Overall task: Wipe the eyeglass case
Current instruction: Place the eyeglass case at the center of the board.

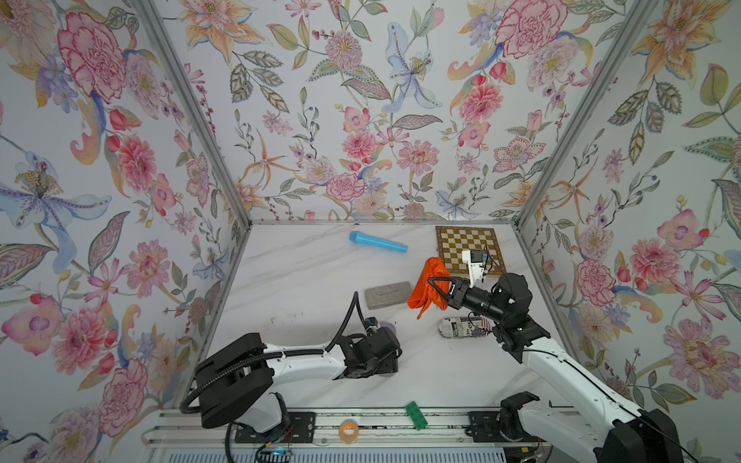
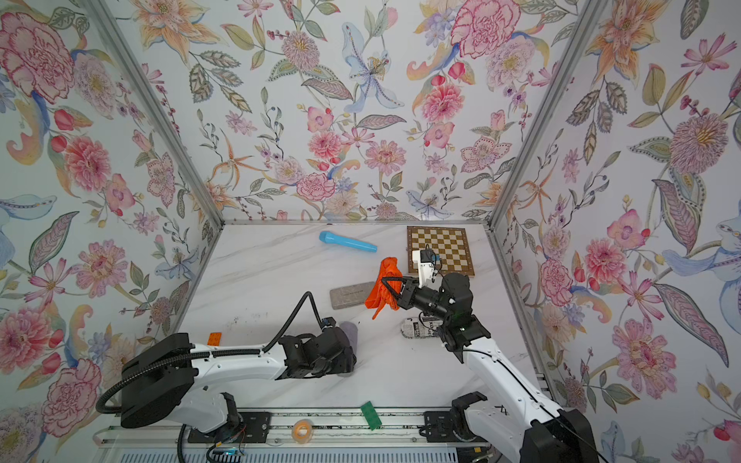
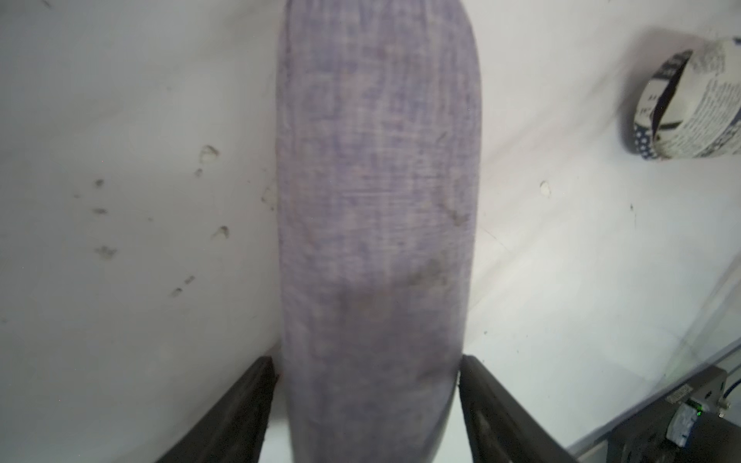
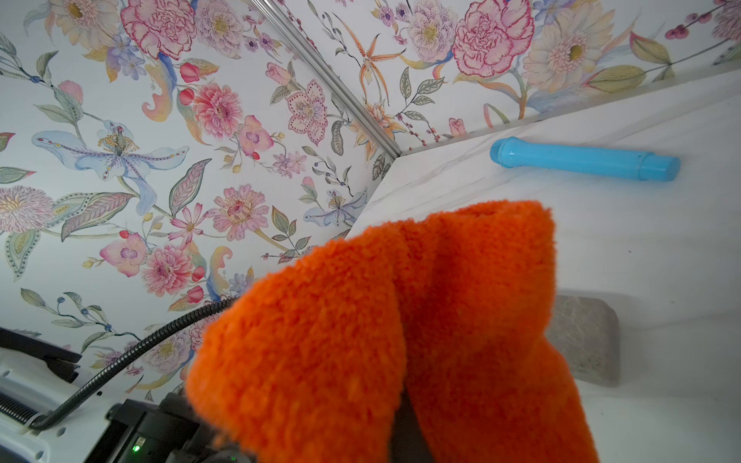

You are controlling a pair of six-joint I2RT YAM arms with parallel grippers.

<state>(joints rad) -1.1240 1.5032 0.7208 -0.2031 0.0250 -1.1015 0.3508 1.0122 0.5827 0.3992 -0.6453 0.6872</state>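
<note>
Purple eyeglass case (image 3: 377, 180) on the desk (image 1: 304, 280), orange cloth (image 1: 435, 268) aloft.
My left gripper (image 3: 367, 360) has its fingers (image 3: 248, 401) flanking the case; clamped or loose, I cannot tell. My right gripper (image 1: 432, 285) pinches the cloth.

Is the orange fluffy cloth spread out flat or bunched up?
Bunched up: the orange fluffy cloth hangs in crumpled folds from the shut right gripper.

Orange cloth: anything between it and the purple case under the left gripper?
No object lies between orange cloth and purple case; bare table there. But the left gripper straddles it, covering all but its far end from above.
</note>
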